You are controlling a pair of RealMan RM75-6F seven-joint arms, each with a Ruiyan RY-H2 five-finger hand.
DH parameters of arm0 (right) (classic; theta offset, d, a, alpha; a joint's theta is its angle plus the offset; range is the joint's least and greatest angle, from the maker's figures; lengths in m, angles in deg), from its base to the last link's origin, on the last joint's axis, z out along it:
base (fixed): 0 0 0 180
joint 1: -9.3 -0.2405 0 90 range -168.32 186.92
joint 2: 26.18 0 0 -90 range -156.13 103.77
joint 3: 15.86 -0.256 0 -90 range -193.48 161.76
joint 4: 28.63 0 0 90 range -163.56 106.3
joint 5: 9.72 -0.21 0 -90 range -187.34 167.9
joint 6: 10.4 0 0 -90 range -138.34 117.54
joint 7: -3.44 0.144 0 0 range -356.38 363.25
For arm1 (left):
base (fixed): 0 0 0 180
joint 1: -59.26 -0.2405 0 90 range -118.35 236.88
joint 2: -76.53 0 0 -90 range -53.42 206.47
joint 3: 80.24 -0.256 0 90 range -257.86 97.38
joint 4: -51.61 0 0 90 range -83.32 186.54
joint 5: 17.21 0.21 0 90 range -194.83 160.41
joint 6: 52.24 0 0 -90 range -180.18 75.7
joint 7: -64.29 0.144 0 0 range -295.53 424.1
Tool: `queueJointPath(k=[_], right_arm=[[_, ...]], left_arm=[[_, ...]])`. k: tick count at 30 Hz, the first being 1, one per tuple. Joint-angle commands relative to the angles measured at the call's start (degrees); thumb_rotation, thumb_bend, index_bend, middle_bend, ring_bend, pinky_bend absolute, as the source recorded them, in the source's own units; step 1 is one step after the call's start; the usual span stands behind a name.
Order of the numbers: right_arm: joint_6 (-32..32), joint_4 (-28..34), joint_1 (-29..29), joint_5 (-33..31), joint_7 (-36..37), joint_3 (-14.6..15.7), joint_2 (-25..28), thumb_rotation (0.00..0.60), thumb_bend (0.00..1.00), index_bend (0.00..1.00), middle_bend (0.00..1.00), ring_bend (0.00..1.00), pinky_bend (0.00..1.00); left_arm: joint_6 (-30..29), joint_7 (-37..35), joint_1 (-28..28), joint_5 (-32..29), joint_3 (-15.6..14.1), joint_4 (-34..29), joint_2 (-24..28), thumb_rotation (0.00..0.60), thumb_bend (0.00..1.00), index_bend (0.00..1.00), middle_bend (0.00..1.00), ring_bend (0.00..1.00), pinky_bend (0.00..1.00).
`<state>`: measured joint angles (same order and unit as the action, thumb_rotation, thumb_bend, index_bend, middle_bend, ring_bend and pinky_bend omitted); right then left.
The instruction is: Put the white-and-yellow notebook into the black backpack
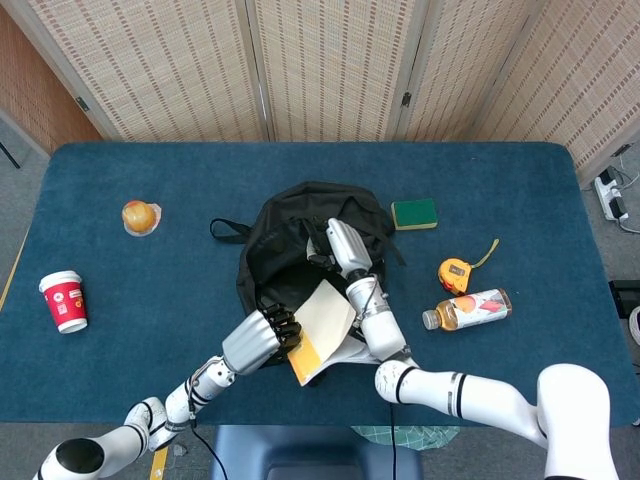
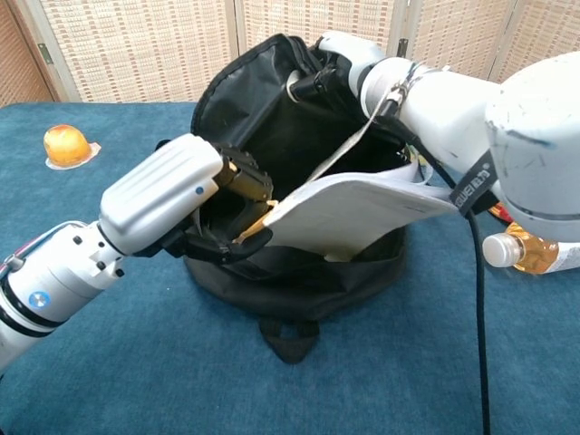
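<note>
Over backpack (image 2: 290, 272) mouth, L hand (image 2: 181, 204) grips notebook (image 2: 362, 204); R hand (image 1: 345, 245) holds rim.

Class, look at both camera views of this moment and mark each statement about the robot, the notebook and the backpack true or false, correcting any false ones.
1. The left hand holds the white-and-yellow notebook at the mouth of the black backpack. True.
2. The right hand rests flat on the table, away from the backpack. False: it is at the backpack's upper rim, gripping the fabric.
3. The notebook lies fully inside the backpack, out of sight. False: much of it shows above the opening.
4. A red paper cup stands near the table's left edge. True.
5. The green sponge is inside the backpack. False: it lies on the table beside it.
</note>
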<state>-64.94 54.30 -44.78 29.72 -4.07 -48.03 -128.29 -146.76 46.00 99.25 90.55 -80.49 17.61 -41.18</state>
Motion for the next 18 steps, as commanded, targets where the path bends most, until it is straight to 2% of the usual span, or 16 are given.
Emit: queueJointPath(k=[1,13,18], right_arm=[[0.8,0.8,0.3,-0.3,0.8,0.3,0.8,0.6,0.79,0.74,0.38,0.27,0.19],[1.7,4.4,0.9,0.3,3.8,1.3,2.9,0.6,0.79,0.73,0.38,0.27,0.19],[1.6,6.1,1.4,0.6,4.3,2.1,3.8,0.6,0.79,0.73,0.38,0.27,0.19]], left_arm=[[0.5,0.5,-0.4,-0.7,-0.8,3.2,-1.2,0.6,0.47,0.74,0.69,0.56,0.51],[2.5,2.3,1.8,-3.7,0.0,11.3,-3.7,0.6,0.47,0.74,0.69,0.56,0.51],[1.7,3.6,3.5,-6.1,2.1,12.9,-3.8,0.6,0.47,0.74,0.69,0.56,0.51]])
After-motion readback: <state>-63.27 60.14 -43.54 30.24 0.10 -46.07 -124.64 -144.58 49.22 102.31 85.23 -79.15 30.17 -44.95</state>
